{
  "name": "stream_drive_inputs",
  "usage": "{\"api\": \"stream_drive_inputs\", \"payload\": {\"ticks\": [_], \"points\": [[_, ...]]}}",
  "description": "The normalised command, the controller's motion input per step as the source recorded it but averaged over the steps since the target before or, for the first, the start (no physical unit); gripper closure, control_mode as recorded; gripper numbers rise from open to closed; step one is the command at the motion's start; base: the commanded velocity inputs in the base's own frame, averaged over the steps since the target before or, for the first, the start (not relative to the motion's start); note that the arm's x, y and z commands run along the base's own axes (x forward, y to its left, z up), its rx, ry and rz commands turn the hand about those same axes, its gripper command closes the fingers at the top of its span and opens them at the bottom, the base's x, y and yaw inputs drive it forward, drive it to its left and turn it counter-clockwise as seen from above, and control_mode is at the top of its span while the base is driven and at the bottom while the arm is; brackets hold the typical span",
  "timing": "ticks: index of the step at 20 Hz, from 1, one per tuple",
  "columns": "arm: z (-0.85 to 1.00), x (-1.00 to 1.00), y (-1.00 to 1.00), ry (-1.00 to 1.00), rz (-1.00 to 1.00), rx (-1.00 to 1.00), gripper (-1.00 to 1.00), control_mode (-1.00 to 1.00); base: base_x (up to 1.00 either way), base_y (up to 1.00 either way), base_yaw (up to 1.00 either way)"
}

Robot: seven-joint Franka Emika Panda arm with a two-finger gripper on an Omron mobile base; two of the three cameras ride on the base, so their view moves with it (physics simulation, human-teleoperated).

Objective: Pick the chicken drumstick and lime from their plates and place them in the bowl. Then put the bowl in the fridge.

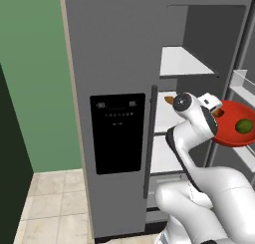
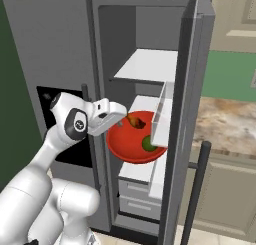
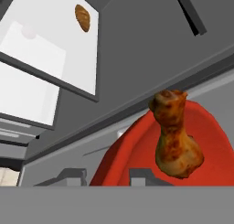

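The grey fridge (image 1: 114,63) stands with its right door swung open and white shelves showing. My gripper (image 2: 120,120) holds the red bowl (image 2: 125,141) by its near rim, tilted, in front of the middle shelves. The chicken drumstick (image 2: 134,121) and the dark-green lime (image 2: 148,144) lie inside it. From the left base view the bowl (image 1: 230,133) hangs at the right, the lime (image 1: 244,125) in it, my gripper (image 1: 219,111) at its rim. In the hand view the drumstick (image 3: 173,136) rests in the bowl (image 3: 210,127), whose rim runs between the tips of my gripper (image 3: 107,176). The plates are out of view.
The closed left door carries a black dispenser panel (image 1: 118,131) and a long vertical handle (image 1: 149,138). A small brown food item (image 1: 169,99) lies on a fridge shelf. The open door (image 2: 187,114) with its clear door shelf (image 2: 162,114) stands just right of the bowl. A counter (image 2: 225,124) lies beyond.
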Motion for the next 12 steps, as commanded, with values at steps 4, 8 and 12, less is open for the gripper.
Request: {"api": "stream_drive_inputs", "payload": {"ticks": [4, 8, 12], "points": [[0.0, 0.0, 0.0, 0.0, 0.0, 0.0, 1.0, 1.0, 0.0, 0.0, 0.0], [0.0, 0.0, 0.0, 0.0, 0.0, 0.0, 1.0, 1.0, 0.0, 0.0, 0.0], [0.0, 0.0, 0.0, 0.0, 0.0, 0.0, 1.0, 1.0, 0.0, 0.0, 0.0]]}}
